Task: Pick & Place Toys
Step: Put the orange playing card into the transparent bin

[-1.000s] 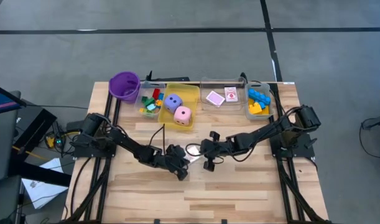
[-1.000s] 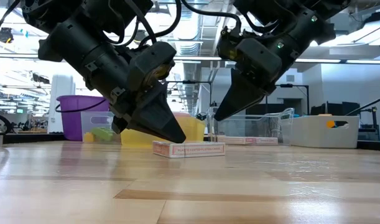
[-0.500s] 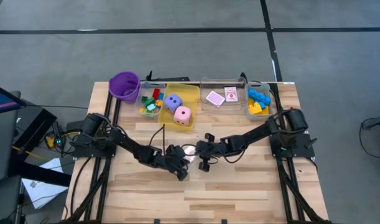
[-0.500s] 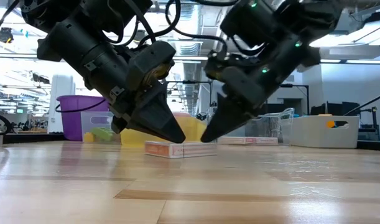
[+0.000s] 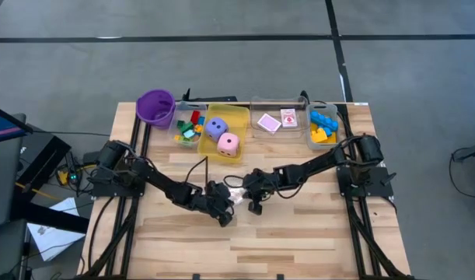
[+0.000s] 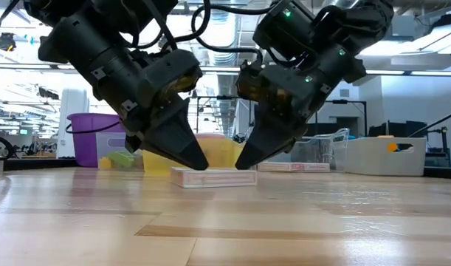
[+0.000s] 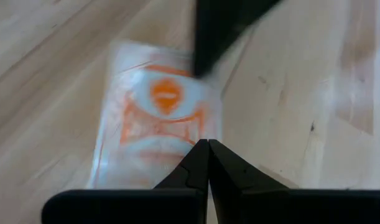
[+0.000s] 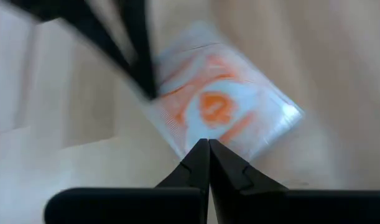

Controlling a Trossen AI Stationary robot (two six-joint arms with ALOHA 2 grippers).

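Note:
A pack of playing cards (image 5: pixel 235 194), white with an orange-red print, lies flat on the wooden table's middle; the low view shows the pack (image 6: pixel 214 177) from the side. My left gripper (image 5: pixel 227 200) comes at it from the table's left, shut, with its tip (image 6: pixel 201 167) at the pack's left end. My right gripper (image 5: pixel 244 191) comes from the right, also shut, with its tip (image 6: pixel 242 167) at the pack's right end. Each wrist view shows the pack (image 7: pixel 158 118) (image 8: pixel 221 112) just past that arm's own shut fingers. My left gripper sets its shut fingertips (image 7: pixel 207 147) on the pack's top at its left end (image 6: pixel 182 171), slanting down from the table's left. The pack lies flat on the table. My right gripper sets its shut fingertips (image 8: pixel 207 144) on the pack's top at its right end (image 6: pixel 247 171), slanting down from the table's right.
Along the far edge stand a purple cup (image 5: pixel 155 106), a clear bin of mixed bricks (image 5: pixel 188 128), a yellow bin (image 5: pixel 239 118) with a purple and a pink die, a clear bin with cards (image 5: pixel 277 120) and a bin of blue and yellow bricks (image 5: pixel 323 127). Bare wood lies toward the near edge.
My right gripper has come down and toward the table's left, tipping steeper, until its shut tip reached the pack's right end. The pack has slid a little toward the left, still flat. My left gripper has stayed at the pack's left end and tipped slightly.

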